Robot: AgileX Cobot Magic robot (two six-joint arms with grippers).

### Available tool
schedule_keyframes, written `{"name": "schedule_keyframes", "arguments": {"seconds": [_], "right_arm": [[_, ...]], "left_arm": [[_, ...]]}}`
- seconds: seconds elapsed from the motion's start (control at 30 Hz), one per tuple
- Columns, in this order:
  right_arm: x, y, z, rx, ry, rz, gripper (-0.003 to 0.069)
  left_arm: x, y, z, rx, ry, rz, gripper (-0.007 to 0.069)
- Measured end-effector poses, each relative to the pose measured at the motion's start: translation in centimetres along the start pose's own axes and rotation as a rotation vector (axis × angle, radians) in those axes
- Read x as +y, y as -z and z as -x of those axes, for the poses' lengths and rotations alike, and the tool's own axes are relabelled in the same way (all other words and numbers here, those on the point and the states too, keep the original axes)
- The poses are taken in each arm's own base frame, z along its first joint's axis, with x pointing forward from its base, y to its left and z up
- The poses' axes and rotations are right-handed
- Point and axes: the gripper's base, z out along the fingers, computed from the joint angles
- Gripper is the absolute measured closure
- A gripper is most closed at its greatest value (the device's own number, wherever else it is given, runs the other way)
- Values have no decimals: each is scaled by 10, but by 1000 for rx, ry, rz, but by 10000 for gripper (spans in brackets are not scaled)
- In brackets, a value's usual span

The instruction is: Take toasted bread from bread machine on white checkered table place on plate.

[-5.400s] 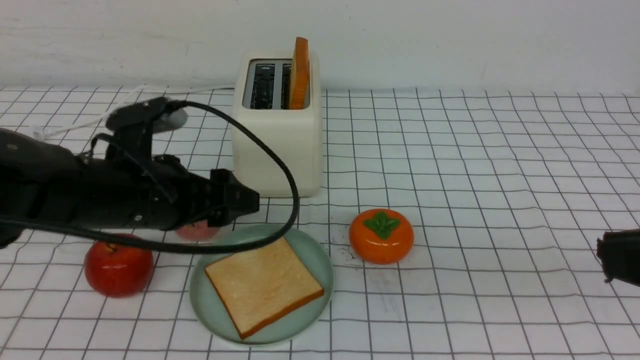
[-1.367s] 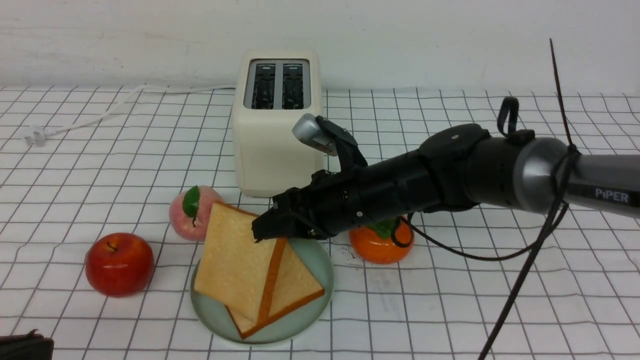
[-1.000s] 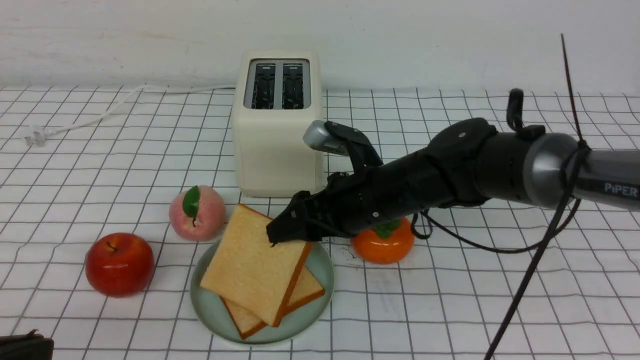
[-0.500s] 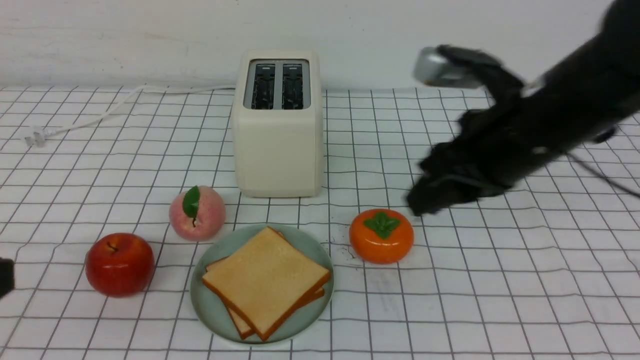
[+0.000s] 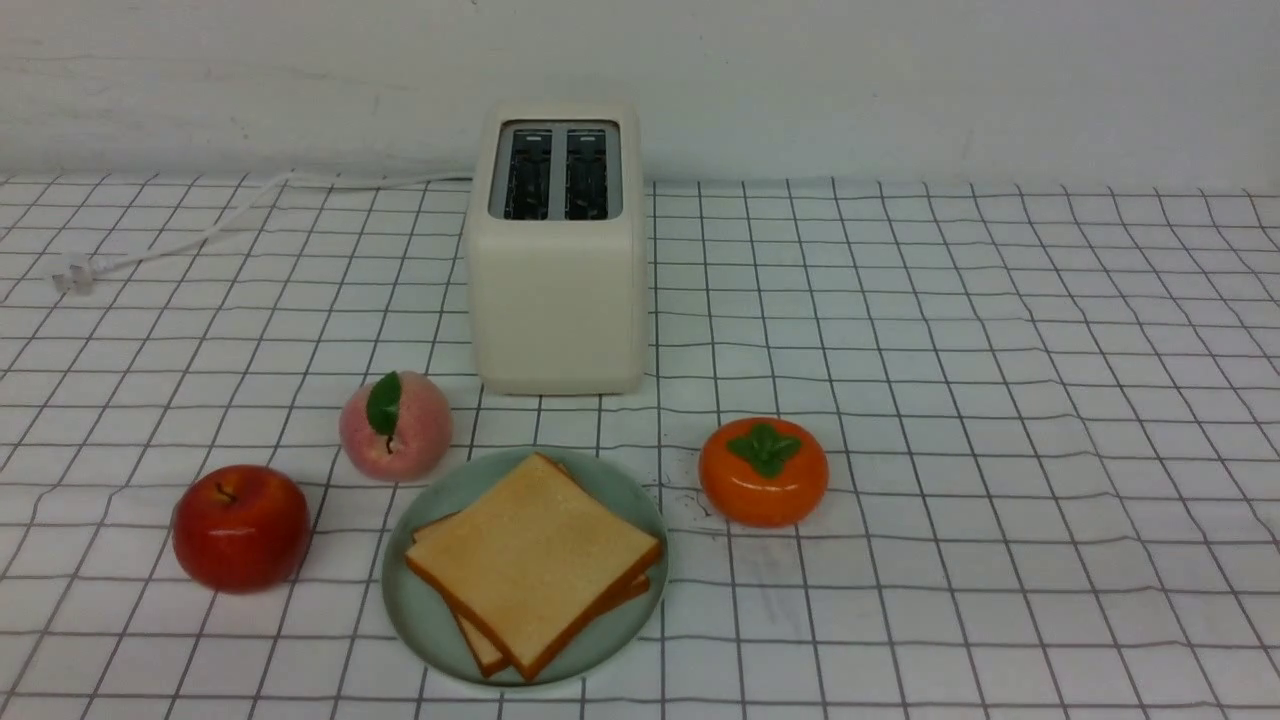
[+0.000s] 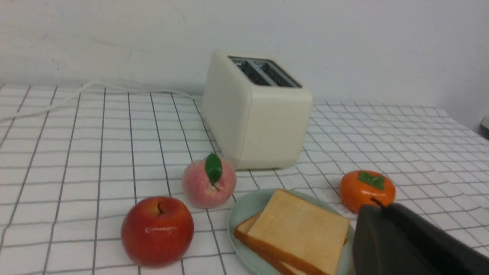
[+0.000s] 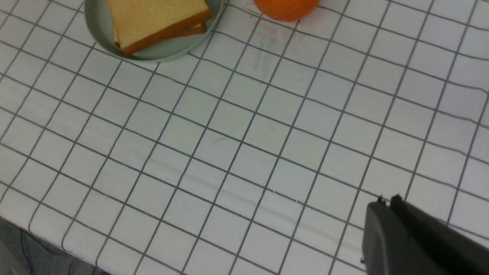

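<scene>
Right tool's gone from the front view; the toast (image 5: 535, 560) sits stacked on the plate (image 5: 400, 620), well back from the worktop's (image 5: 1000, 450) near edge! Left wrist: left tool (image 6: 378, 204), pressed together! Right wrist: right tool (image 7: 389, 199), likewise!

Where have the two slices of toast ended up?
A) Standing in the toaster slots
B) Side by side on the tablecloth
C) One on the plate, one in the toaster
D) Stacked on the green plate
D: one slice of toast lies turned across the other on the green plate.
</scene>
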Motion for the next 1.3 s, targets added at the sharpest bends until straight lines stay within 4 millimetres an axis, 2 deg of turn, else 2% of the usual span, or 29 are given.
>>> {"name": "schedule_keyframes", "arguments": {"seconds": [0.07, 0.23, 0.3, 0.37, 0.5, 0.77, 0.93, 1.07, 1.1, 1.23, 1.3], "right_arm": [[-4, 7, -27, -68, -41, -14, 659], [-13, 1, -64, -217, -106, -29, 659], [-15, -4, -69, -256, -119, -27, 658], [-18, -18, -74, -338, -166, -7, 656], [-23, -37, -79, -382, -193, -2, 648], [-30, -68, -99, -307, -216, -21, 641], [-32, -77, -107, -278, -221, -30, 637], [-38, -75, -112, -341, -204, -81, 643], [-43, -76, -118, -405, -193, -135, 659], [-53, -88, -136, -488, -201, -234, 678], [-61, -105, -156, -526, -216, -304, 679]], "left_arm": [[4, -9, -13, 14, 6, 10, 638], [10, -21, -26, -44, 17, 21, 638], [11, -22, -28, -58, 18, 22, 638], [13, -25, -32, -56, 20, 25, 638], [14, -27, -39, -34, 22, 30, 638], [17, -30, -50, 9, 26, 37, 635], [17, -30, -50, 10, 26, 37, 631], [17, -30, -50, 11, 27, 37, 629], [17, -30, -50, 11, 27, 37, 627], [17, -30, -50, 11, 28, 37, 627], [17, -30, -50, 11, 28, 37, 627]]}}
